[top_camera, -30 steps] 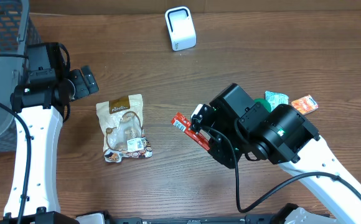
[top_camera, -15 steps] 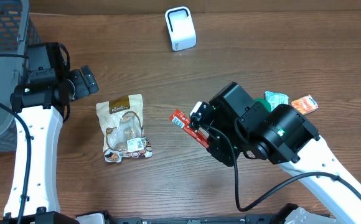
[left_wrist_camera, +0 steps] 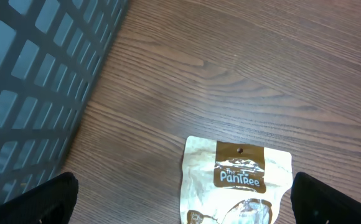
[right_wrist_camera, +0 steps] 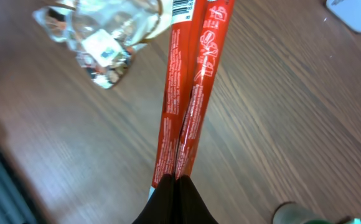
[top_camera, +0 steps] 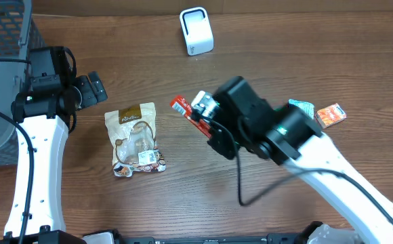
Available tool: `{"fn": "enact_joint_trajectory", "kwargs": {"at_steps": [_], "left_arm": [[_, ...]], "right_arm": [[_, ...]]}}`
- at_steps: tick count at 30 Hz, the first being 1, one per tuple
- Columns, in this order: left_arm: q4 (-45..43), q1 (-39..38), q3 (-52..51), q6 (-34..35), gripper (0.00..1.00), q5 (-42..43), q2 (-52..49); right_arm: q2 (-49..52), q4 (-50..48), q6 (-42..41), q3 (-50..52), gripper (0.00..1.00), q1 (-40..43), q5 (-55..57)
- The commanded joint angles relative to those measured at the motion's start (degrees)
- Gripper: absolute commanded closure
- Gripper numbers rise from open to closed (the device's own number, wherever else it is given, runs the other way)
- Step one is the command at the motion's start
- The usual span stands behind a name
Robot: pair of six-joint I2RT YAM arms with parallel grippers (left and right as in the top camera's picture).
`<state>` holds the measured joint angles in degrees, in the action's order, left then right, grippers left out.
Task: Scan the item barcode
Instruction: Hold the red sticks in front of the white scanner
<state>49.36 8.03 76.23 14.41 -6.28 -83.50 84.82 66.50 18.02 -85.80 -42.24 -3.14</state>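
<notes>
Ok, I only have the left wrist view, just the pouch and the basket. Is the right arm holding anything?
Observer: Yes, the right fingers are shut on a red stick pack, held above the table.
Operator: Where's the scanner?
Observer: The white scanner stands at the far side, beyond the pack's free end.
Operator: Other items?
Observer: A green packet and an orange packet lie beside the right arm.
</notes>
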Motion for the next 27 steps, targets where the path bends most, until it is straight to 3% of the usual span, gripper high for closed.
{"fn": "enact_joint_trajectory", "kwargs": {"at_steps": [1, 5, 10, 16, 23, 27], "left_arm": [[-0.09, 0.20, 0.85, -0.94, 0.00, -0.26, 0.26], [-0.09, 0.20, 0.85, -0.94, 0.00, -0.26, 0.26], [-0.09, 0.20, 0.85, -0.94, 0.00, -0.26, 0.26], [-0.09, 0.20, 0.85, -0.94, 0.00, -0.26, 0.26], [-0.09, 0.20, 0.85, -0.94, 0.00, -0.26, 0.26], [-0.11, 0.20, 0.85, -0.94, 0.00, -0.26, 0.26]], "right_arm": [[4.24, -2.86, -0.22, -0.04, 0.96, 1.05, 3.19], [7.32, -8.24, 0.42, -0.02, 0.96, 1.51, 9.31], [8.07, -17.75, 15.56, -0.02, 0.96, 1.51, 17.57], [8.83, -34.93, 21.64, -0.02, 0.96, 1.64, 29.35], [9.55, -56.41, 27.63, -0.04, 0.96, 6.19, 30.16], [11.89, -59.63, 27.74, -0.04, 0.96, 10.69, 30.18]]}}
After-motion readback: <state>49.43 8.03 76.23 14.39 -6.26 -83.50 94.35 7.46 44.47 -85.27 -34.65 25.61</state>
